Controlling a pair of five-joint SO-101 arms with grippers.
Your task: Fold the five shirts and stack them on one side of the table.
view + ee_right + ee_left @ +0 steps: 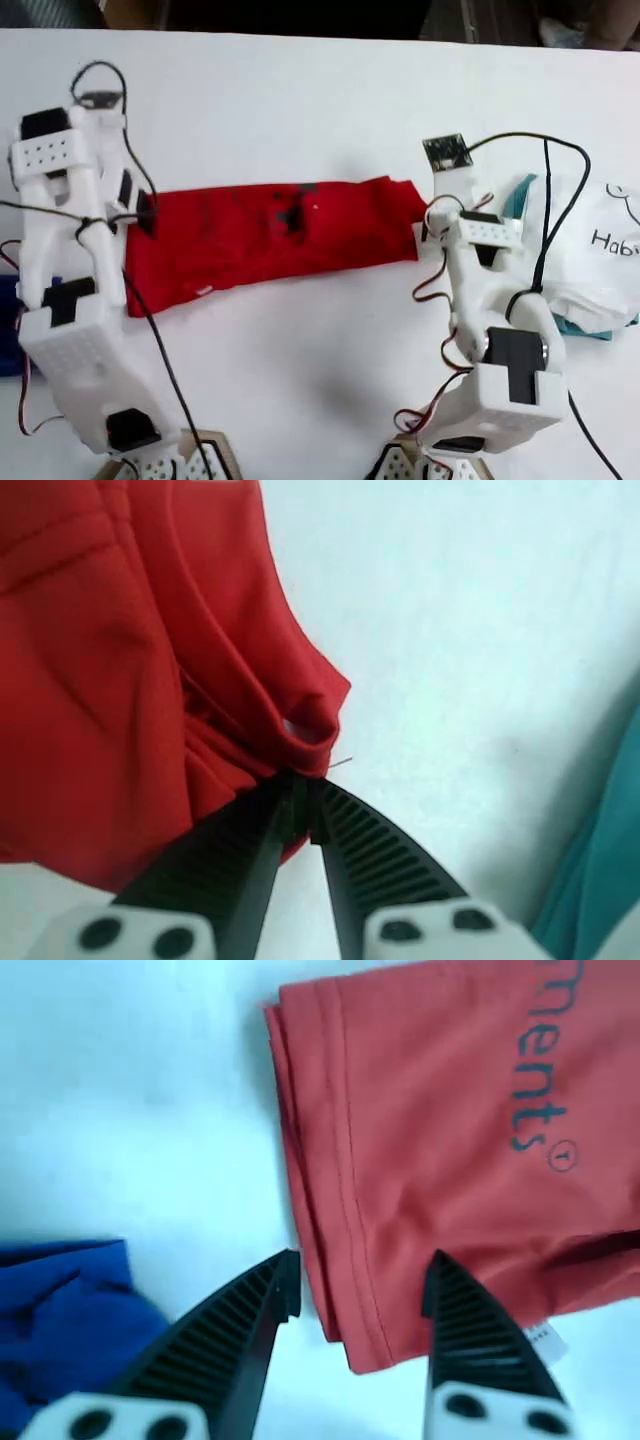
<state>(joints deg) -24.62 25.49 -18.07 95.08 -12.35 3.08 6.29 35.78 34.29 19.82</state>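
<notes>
— While the left arm (70, 260) is covering the 9 o'clock end of the red shirt (270, 235), what is getting lost?
— Its hem corner there, seen from above. Blue cloth (60, 1310) is running off the picture's edge, and teal cloth (600, 880) is lying partly behind the right arm (495, 330) at 3 o'clock.
— And the shirt itself?
— It is lying folded into a long band across the middle of the surface (300, 100), with dark print showing. The left end effector (362, 1265) is gaping, straddling the hem. The right end effector (305, 785) is pinching fabric at the 3 o'clock end.
</notes>
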